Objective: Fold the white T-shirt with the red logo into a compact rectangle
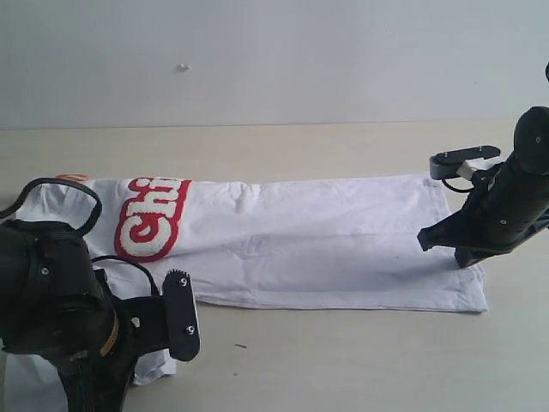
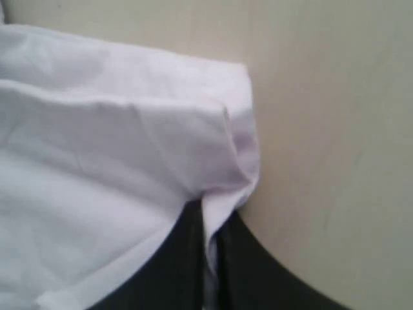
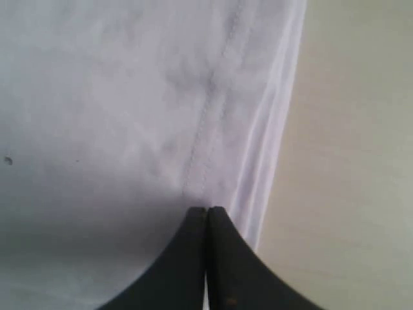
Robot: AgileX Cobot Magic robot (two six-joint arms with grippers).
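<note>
White T-shirt (image 1: 326, 240) on tan table (image 1: 343, 360)

White T-shirt (image 1: 326, 240) — thin creased cloth; table (image 1: 343, 352) — smooth matt surf.

Soft even daylight, faint shadows, both wrist views blurred close-up.

One white T-shirt (image 1: 326, 240), one red logo (image 1: 150, 220), two grippers: left gripper (image 2: 210, 219), right gripper (image 3: 206, 210).
</note>
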